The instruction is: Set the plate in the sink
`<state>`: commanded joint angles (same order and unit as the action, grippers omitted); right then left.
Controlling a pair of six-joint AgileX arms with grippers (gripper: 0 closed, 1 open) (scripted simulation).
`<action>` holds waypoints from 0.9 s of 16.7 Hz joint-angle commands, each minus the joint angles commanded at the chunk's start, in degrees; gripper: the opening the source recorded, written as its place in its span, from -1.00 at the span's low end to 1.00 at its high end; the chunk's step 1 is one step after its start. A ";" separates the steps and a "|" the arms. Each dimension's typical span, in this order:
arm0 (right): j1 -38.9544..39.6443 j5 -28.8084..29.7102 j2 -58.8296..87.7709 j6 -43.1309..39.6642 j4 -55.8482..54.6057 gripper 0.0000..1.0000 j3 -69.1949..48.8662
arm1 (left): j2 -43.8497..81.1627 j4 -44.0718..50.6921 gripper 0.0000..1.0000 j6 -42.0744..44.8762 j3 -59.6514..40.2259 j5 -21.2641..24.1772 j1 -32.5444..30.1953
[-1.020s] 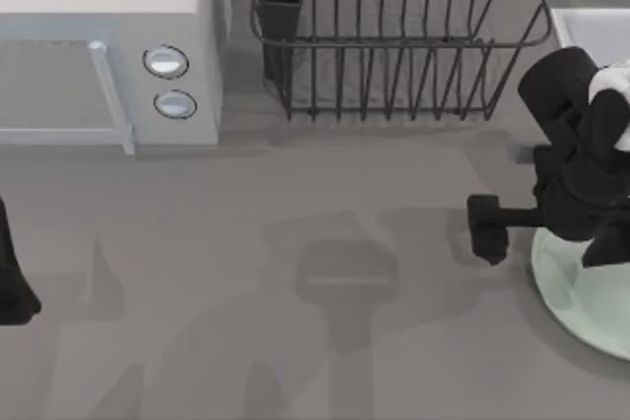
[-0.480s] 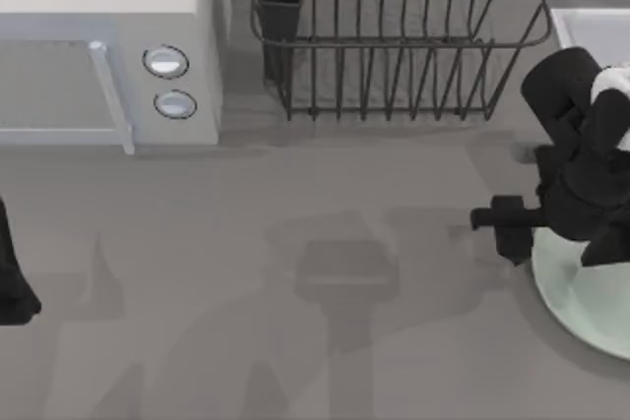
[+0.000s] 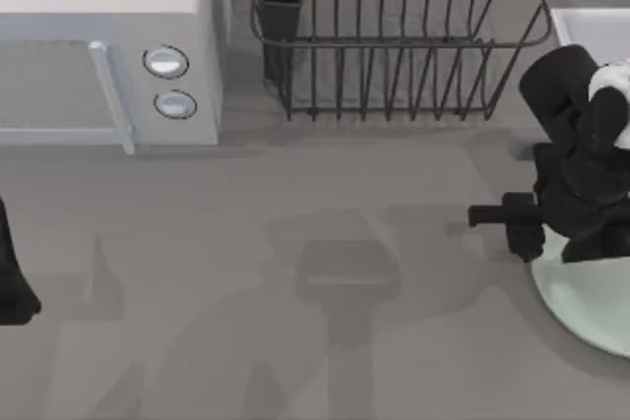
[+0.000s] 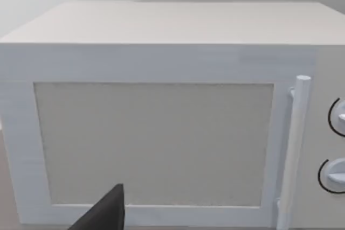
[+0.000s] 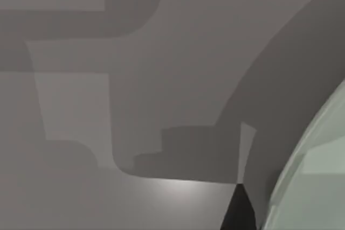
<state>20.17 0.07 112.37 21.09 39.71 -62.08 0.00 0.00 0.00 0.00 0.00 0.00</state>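
right gripper [image 3: 524, 228] at plate [image 3: 581, 294] left rim, fingers can't tell; get solid rim pinch, lift level toward sink [image 3: 583, 23]; left arm parked

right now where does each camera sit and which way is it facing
Top view: above the grey table, looking down on the white microwave, dark wire dish rack, pale sink; right gripper at the pale mint-green round plate, left arm parked at the left edge.
Left wrist view: faces the microwave door; a dark gripper tip shows.
Right wrist view: looks down at the table; a gripper tip beside the plate's rim.
Shared: top and right wrist views both show the plate; top and left wrist views, the microwave.
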 joint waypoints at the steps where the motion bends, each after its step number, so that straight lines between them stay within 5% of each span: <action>1: 0.00 0.00 0.00 0.00 0.00 -1.00 0.00 | 0.00 0.00 1.00 0.00 0.00 0.00 0.00; 9: -0.64 0.35 -3.77 -0.06 1.96 -1.00 -3.48 | 0.00 0.00 1.00 0.00 0.00 0.00 0.00; 15: -0.61 0.33 -3.02 -0.03 22.36 -1.00 -23.63 | 0.00 0.00 1.00 0.00 0.00 0.00 0.00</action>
<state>19.56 0.39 109.35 21.07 62.07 -85.70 0.00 0.00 0.00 0.00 0.00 0.00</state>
